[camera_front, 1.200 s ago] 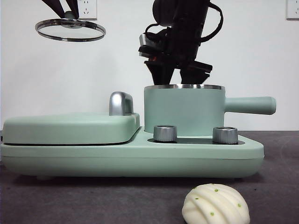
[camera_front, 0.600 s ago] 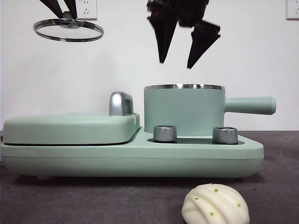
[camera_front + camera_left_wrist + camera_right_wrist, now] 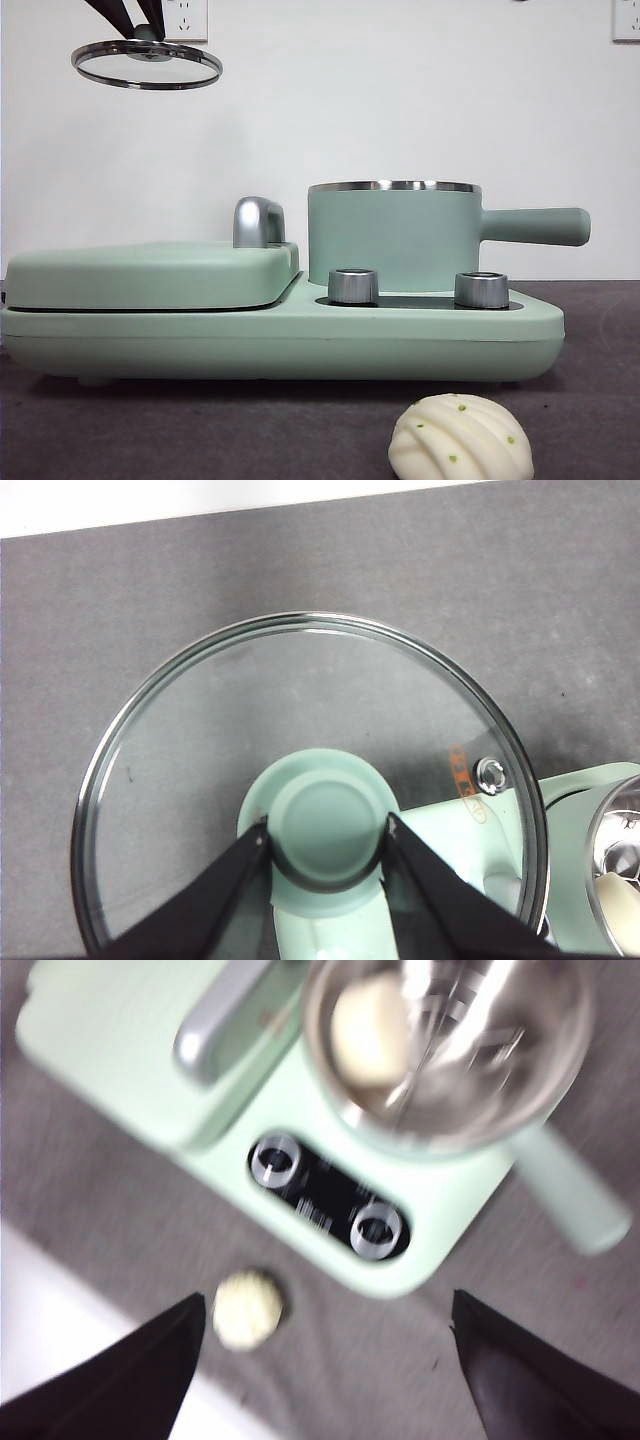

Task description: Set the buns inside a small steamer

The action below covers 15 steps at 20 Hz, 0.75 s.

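Observation:
The small steamer (image 3: 395, 235) stands on the mint-green base with its lid off. In the right wrist view a smooth bun (image 3: 370, 1030) lies inside the steamer (image 3: 455, 1110). The ridged bun (image 3: 460, 438) with green specks lies on the dark table in front of the base, also seen as the ridged bun (image 3: 248, 1308) from above. My right gripper (image 3: 328, 1305) hangs open and empty high above the base, out of the front view. My left gripper (image 3: 327, 830) is shut on the green knob of the glass lid (image 3: 148, 62), held high at the left.
A flat hinged griddle (image 3: 150, 275) with a chrome handle (image 3: 258, 220) fills the left of the base. Two steel knobs (image 3: 353, 286) (image 3: 481, 290) sit in front of the steamer. The steamer's long handle (image 3: 535, 225) points right. A white wall stands behind.
My right gripper rose out of the steamer, open, and left the front view upward. The lid and the ridged bun have stayed put.

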Tool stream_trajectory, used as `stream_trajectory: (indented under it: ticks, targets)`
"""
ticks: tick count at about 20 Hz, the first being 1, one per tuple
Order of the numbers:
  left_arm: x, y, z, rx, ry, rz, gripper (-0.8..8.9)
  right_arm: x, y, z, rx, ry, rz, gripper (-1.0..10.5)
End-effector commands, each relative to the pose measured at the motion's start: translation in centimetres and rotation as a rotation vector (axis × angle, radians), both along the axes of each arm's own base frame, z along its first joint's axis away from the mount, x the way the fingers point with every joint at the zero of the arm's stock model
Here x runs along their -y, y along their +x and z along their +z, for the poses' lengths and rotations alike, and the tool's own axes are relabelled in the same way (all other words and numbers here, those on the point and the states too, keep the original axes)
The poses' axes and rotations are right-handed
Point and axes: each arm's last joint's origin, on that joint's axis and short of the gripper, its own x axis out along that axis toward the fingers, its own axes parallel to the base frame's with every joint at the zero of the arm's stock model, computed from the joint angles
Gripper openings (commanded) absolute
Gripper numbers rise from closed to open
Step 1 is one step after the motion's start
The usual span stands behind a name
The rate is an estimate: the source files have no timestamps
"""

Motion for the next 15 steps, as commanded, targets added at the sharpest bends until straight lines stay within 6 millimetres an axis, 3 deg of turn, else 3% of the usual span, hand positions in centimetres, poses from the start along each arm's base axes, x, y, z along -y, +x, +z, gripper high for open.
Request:
stream_trajectory:
  ticks: [1, 7, 15]
  targets:
    - [0.1, -0.7, 1.1, 0.038, -0.016, -0.001, 1.09, 0.9, -2.5, -1.7, -0.1, -0.056, -0.008, 3.9]
    - [0.4, -0.8, 1.1, 0.038, -0.016, -0.008, 1.09, 1.0, -6.0, -7.6, -0.124, -0.017, -0.013, 3.9]
    - [0.4, -0.8, 1.1, 0.038, -0.016, -0.008, 1.09, -3.6, -7.2, -17.5, -0.138, -0.012, 0.139, 3.9]
